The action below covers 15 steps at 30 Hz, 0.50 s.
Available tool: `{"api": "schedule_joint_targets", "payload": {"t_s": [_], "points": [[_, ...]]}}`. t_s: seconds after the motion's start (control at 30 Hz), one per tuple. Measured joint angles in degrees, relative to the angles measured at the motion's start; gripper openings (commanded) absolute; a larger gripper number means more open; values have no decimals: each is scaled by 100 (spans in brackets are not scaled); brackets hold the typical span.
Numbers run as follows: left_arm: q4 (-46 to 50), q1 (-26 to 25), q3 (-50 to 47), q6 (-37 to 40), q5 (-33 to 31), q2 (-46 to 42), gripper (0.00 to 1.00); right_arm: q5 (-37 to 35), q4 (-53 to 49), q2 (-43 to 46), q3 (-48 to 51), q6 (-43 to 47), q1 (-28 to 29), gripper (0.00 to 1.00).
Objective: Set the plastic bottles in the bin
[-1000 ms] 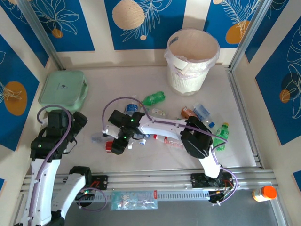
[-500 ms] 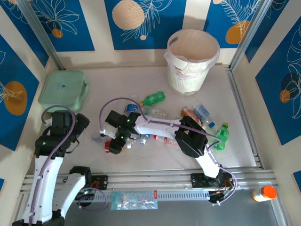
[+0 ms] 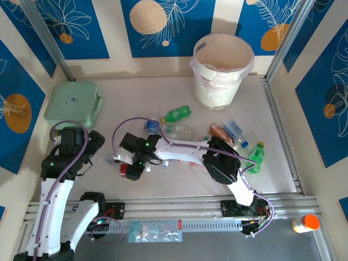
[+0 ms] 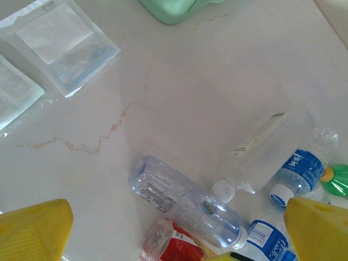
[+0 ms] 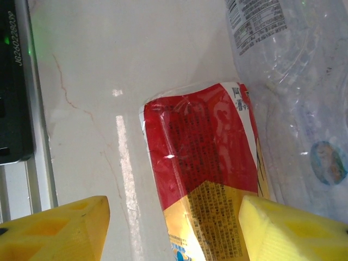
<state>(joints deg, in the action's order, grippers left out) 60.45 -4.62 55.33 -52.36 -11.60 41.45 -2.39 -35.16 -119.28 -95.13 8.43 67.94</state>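
Bottles (image 3: 178, 113) scattered on table (image 3: 136, 98), well short of bin (image 3: 217, 89) at back | R gripper (image 5: 174, 231) jaws part-spread astride red-label bottle (image 5: 201, 163), not pinching, prob. lining up grab | L gripper (image 4: 176, 223) jaws wide, empty, over clear bottle (image 4: 185, 201)

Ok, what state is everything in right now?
Bin: upright, open-topped, bag-lined.
Green box: lid shut.
Right gripper: open, straddling the red-label bottle.
Red-label bottle: lying on the table, not lifted.
Left gripper: wide open, empty.
Green bottle: lying on its side.
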Motion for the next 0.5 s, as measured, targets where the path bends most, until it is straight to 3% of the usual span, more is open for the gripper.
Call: {"api": "schedule_joint_targets", "payload": {"t_s": [0.27, 0.5], "points": [[-37, 0, 0, 37, 96, 70, 99, -24, -20, 516, 501, 63, 107, 62], [-157, 0, 2, 168, 280, 118, 99, -238, 9, 619, 501, 223, 105, 81]]}}
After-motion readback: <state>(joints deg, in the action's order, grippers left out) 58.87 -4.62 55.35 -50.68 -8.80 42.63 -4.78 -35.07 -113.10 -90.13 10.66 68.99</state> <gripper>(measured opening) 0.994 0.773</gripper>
